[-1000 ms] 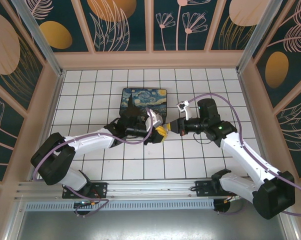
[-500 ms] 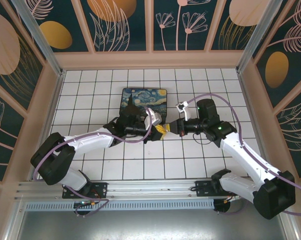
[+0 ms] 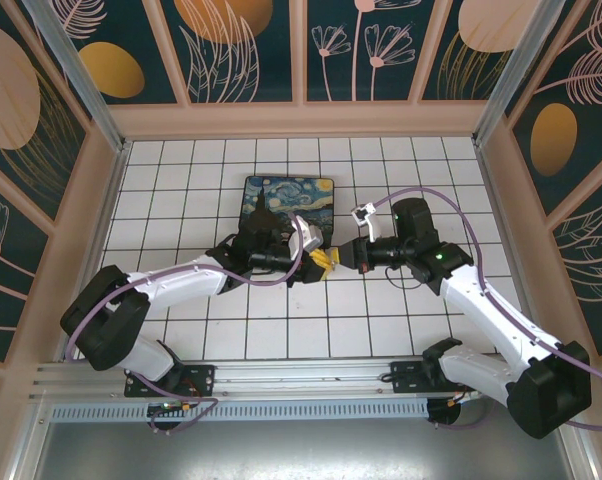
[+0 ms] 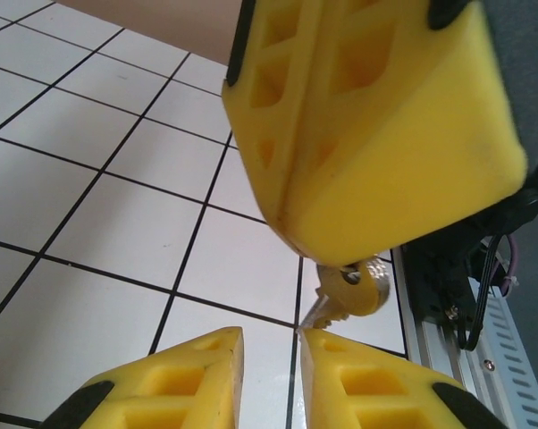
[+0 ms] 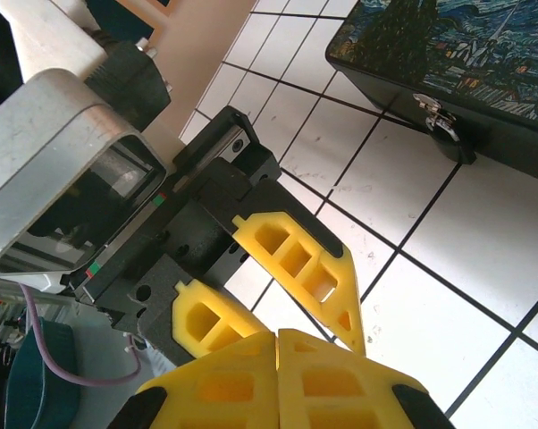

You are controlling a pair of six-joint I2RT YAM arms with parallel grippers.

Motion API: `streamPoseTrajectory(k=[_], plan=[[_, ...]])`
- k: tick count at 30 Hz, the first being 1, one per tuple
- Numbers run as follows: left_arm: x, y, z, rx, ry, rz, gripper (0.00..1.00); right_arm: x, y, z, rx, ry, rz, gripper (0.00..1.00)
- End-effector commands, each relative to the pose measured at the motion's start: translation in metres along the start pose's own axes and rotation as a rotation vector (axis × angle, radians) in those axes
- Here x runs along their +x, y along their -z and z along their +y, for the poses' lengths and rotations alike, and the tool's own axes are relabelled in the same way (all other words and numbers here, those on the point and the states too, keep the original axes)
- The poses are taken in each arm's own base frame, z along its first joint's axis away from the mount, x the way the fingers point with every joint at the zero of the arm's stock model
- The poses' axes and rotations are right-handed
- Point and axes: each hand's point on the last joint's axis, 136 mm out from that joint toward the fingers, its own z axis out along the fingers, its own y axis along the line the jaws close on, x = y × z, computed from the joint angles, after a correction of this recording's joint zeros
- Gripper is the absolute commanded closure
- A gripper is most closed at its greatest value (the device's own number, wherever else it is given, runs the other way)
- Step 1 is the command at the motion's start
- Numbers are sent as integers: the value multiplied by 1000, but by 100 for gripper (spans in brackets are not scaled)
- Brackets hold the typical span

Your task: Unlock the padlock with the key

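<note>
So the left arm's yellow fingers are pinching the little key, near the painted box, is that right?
Not quite: the right gripper pinches the key, fingers shut on it, as the left wrist view shows. The left gripper faces it, slightly open. They do meet near the painted box.

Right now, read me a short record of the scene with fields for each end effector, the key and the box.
left end effector: slightly open, nothing seen between its fingers
right end effector: shut on the key
key: bow hangs out under the right end effector, blade points down to the left end effector's tips; contact cannot be told
painted box: lid down, beyond both end effectors
</note>
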Motion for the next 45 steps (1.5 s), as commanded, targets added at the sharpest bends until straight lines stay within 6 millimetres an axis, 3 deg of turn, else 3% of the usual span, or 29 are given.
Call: streamPoseTrajectory(k=[1,18,45], plan=[[-2,8,-10,30,-34,-8,74,-8,4,5,-3,45,-28,93],[-4,3,-5,21,-20,-13,75,-10,0,18,-57,56,-23,93],[-10,6,1,0,-27,-36,90,-5,-1,21,-73,64,-5,93]])
